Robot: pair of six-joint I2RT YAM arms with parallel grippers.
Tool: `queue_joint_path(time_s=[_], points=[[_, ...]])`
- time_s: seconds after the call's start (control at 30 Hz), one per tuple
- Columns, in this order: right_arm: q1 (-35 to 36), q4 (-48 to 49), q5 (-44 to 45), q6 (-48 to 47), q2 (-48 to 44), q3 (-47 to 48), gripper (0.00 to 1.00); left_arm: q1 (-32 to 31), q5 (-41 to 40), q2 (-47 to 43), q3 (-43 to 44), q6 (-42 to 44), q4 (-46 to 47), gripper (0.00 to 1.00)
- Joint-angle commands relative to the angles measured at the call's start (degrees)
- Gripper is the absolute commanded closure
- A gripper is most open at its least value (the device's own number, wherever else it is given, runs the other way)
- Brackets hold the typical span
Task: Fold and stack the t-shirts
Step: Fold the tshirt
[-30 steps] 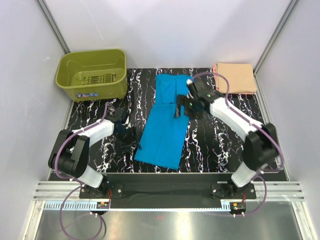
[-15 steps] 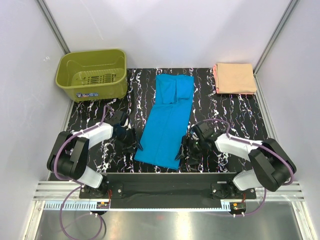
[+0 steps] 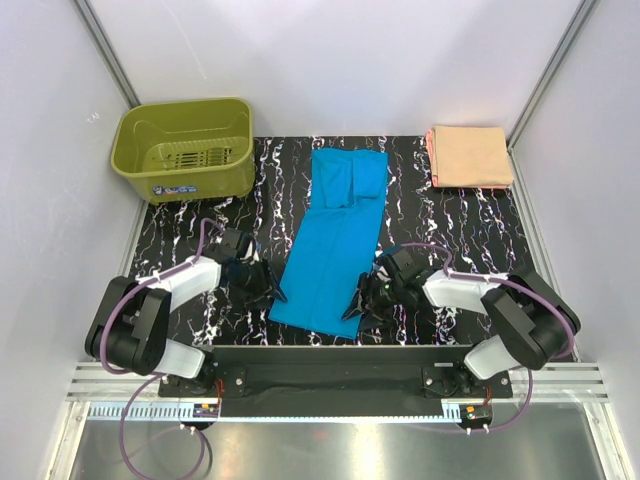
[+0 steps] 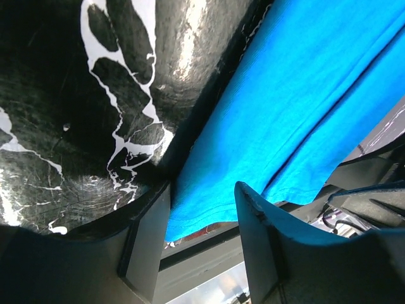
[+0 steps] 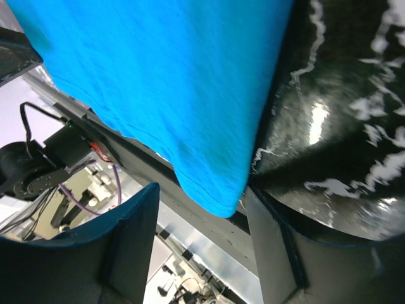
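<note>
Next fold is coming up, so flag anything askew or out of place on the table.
The turquoise t-shirt lies slanted on the table, its near hem offset toward the left arm's side, not square to the edges. The peach t-shirt sits neatly folded in the far right corner. Nothing spilled or damaged.

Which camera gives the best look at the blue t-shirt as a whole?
Top external: the blue t-shirt lies whole on the table, a long strip from far end to near hem. The left wrist and right wrist views each show only the near end, one hem corner between spread fingers.

Tool (image 4: 202,190) astride blue t-shirt (image 4: 297,107) corner
</note>
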Motion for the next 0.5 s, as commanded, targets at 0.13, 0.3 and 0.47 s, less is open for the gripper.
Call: queue_joint_path(time_s=[0.13,0.3,0.47], points=[[2.03,1.23,1.03,0.87,3.21,-1.34,0.41,-0.26,-7.7,1.24,-5.09,-0.44,-4.04,0.52],[2.21,-2.9,2.61,-0.01,1.89,-1.07,0.42,-0.35,-6.39,0.88,-6.59,-2.2,-2.64,0.59],[2.21,-3.26,3.75,1.57,0.66,-2.92,0.51,-2.54,-5.42,0.27,-7.73,-3.95,-2.02,0.68]])
